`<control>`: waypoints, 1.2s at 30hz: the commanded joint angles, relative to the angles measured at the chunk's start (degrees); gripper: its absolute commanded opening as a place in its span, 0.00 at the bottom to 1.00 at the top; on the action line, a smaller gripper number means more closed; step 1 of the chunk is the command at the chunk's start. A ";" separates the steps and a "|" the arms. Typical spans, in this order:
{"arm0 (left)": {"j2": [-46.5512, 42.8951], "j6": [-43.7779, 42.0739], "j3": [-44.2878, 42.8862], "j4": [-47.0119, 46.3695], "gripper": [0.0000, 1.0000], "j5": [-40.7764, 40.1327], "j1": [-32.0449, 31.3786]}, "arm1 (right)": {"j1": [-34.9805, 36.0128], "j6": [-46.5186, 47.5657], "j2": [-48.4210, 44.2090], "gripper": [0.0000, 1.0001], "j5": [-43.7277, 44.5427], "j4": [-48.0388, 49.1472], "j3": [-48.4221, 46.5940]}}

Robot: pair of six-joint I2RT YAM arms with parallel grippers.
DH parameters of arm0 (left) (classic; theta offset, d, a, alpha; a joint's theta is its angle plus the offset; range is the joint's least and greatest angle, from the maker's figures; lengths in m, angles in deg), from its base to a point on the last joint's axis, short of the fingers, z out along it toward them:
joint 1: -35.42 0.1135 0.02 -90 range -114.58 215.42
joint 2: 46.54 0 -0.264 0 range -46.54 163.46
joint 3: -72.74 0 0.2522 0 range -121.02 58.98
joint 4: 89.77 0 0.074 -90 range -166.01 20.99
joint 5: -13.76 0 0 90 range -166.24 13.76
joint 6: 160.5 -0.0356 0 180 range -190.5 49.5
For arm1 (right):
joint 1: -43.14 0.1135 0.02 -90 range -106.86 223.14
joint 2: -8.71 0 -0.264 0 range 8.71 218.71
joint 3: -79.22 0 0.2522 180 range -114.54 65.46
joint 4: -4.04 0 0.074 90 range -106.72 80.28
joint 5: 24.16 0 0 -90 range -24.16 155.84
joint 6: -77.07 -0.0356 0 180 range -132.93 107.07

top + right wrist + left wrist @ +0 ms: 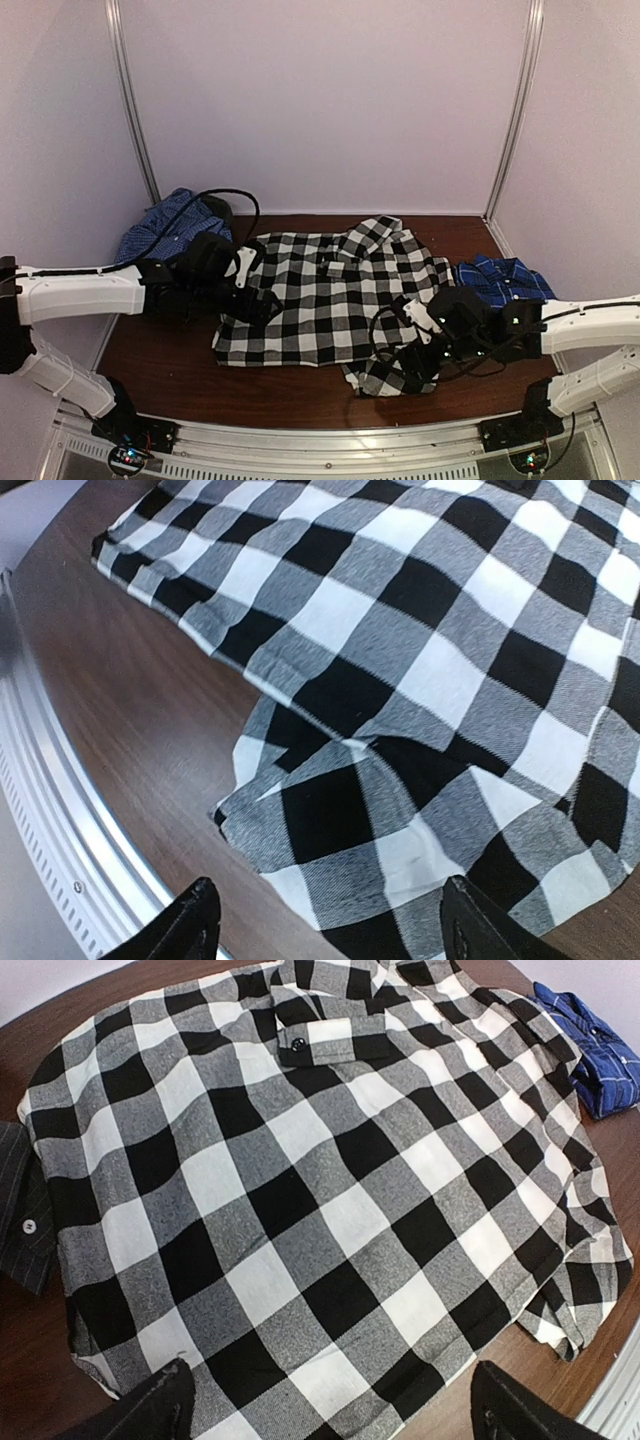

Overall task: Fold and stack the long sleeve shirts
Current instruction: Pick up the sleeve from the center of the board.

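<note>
**Check shirt part folded, one flap loose**

The black-and-white check shirt (330, 300) lies spread mid-table (160, 360), with the royal blue shirt (503, 277) folded just beside its right edge. My right claw (335, 925) hangs open and empty over a flap (330, 830) poking out at the near right corner. My left claw (330, 1410) gapes wide above the left hem. I judge the fold unfinished: next I pinch that flap and lay it over the body.

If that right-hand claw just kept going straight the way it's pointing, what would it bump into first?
Most likely the black-and-white checked cloth shirt: its loose flap lies directly ahead of the open right gripper. How far above the cloth the gripper hangs is unclear.
</note>
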 commanded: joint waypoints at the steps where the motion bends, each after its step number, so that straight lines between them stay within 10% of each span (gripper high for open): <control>1: 0.62 0.76 -2.45 0.73 0.98 2.64 0.28 | 6.42 -3.21 3.26 0.77 3.18 0.32 0.90; 16: 0.01 -0.58 -6.53 3.63 0.98 6.12 0.69 | 13.32 -2.40 18.22 0.76 12.38 -0.77 -1.69; 22: -0.36 -3.61 -6.01 2.12 0.98 7.72 0.71 | 14.14 -3.72 20.85 0.45 14.92 -2.83 -2.43; 27: -0.70 -5.80 -3.07 -2.51 0.98 11.08 0.62 | 14.58 -4.84 18.46 0.01 14.43 -4.75 -3.13; 36: -2.38 -8.80 7.08 -21.74 0.95 22.33 -4.02 | 12.55 -3.04 7.17 0.00 4.18 -9.83 -10.22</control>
